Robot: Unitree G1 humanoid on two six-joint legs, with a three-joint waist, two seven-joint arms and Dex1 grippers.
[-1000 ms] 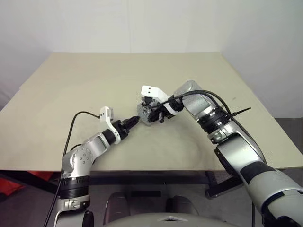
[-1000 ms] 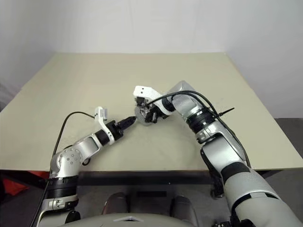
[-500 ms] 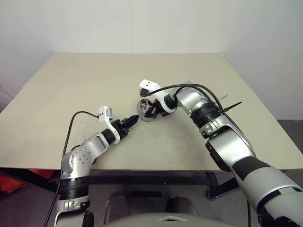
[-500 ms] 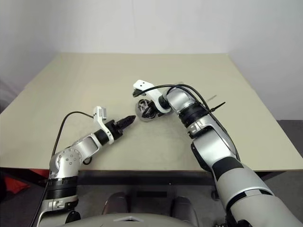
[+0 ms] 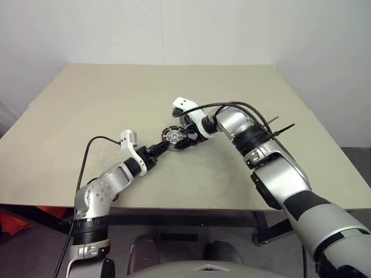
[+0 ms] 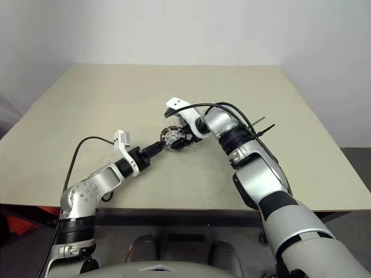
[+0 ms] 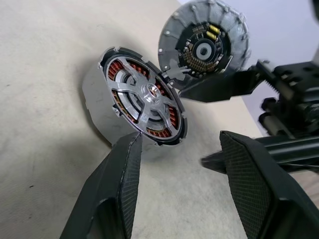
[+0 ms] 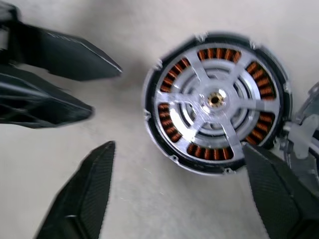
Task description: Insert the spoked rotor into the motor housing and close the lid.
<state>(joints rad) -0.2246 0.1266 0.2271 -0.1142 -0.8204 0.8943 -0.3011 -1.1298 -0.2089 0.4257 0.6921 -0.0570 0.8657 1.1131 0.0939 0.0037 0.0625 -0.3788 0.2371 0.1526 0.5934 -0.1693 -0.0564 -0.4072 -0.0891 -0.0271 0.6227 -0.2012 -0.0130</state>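
The motor housing (image 7: 99, 114) rests on the tan table (image 5: 116, 98), its copper windings showing under the silver spoked rotor (image 8: 214, 99), which sits inside it. The grey lid (image 7: 204, 50) stands swung open at the housing's edge, its inner side with a round circuit board facing the rotor. My right gripper (image 8: 178, 146) is open, its fingers spread wide on either side of the housing, and one finger (image 7: 224, 84) reaches under the lid. My left gripper (image 7: 179, 137) is open too and holds nothing; it points at the housing (image 5: 172, 136) from the near left, one fingertip close to its rim.
The table reaches far to the left, right and back, with a white wall behind it. A black cable loops from my left forearm (image 5: 93, 145) down over the table's near edge. A black tie (image 5: 284, 128) sticks out of my right forearm.
My right gripper has opened and let go of the motor. The housing now lies beside it with the rotor's face showing and the lid swung open. The left gripper has stayed in place.
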